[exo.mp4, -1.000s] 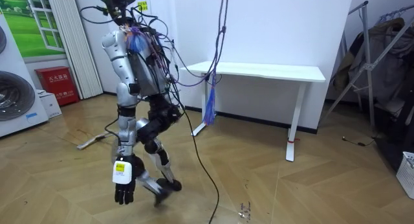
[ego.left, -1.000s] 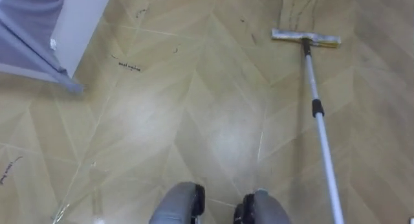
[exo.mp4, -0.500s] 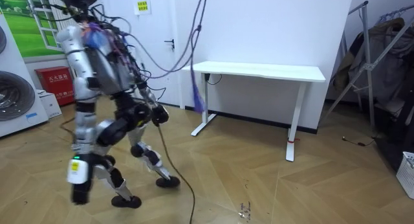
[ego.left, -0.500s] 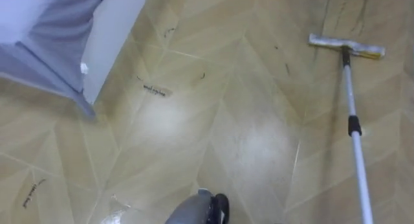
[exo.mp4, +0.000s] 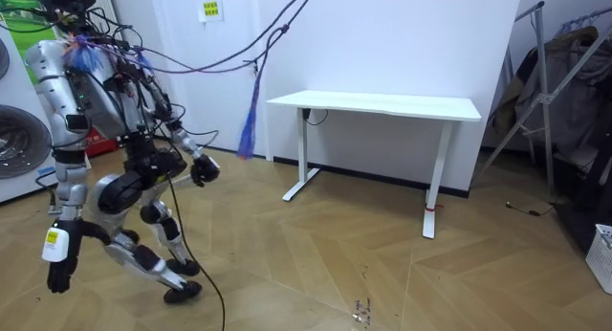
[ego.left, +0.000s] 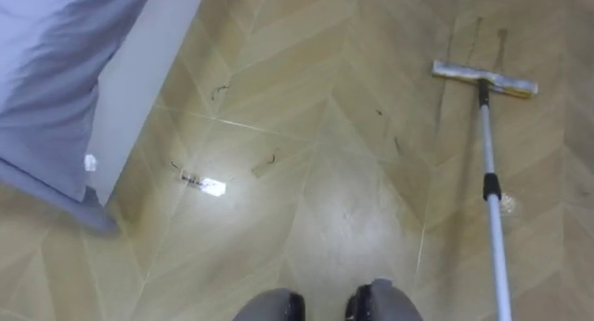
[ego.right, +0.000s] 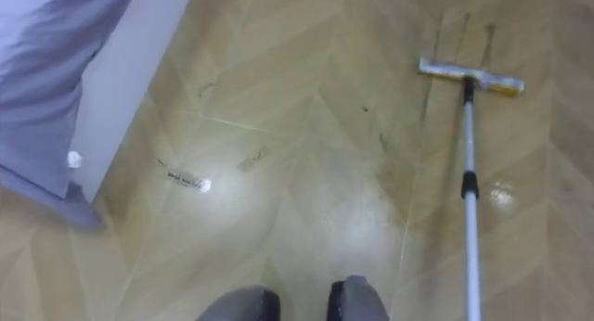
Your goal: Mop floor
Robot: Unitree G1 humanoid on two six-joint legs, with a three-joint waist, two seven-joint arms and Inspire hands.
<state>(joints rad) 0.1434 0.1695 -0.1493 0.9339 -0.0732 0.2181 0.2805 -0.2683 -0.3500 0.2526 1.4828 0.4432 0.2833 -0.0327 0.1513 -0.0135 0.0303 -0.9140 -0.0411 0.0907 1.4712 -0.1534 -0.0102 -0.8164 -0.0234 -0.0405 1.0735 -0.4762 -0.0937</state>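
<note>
A flat mop lies on the wooden floor ahead of me and to my right. Its pale head point(ego.left: 484, 78) is at the far end, and the white handle point(ego.left: 490, 186) with a black collar runs back toward my right side. Nothing is touching the mop. In the room view I stand bent forward, in mid-stride, near the room view's left. My left hand point(exo.mp4: 57, 274) hangs low beside my leg with relaxed fingers and holds nothing. My right hand point(exo.mp4: 201, 170) is swung out behind me at hip height.
A white unit with a grey-blue top point(ego.left: 139, 70) stands close on my left. Small scraps and dark marks point(ego.left: 200, 183) dot the floor in front. A washing machine point(exo.mp4: 19, 130) stands by the wall, with a white desk point(exo.mp4: 382, 104) and a drying rack point(exo.mp4: 555, 82) farther off.
I have walked several steps toward the room view's left, and the eye view has shifted with me. The mop lies where it was. Both hands still hold nothing.
</note>
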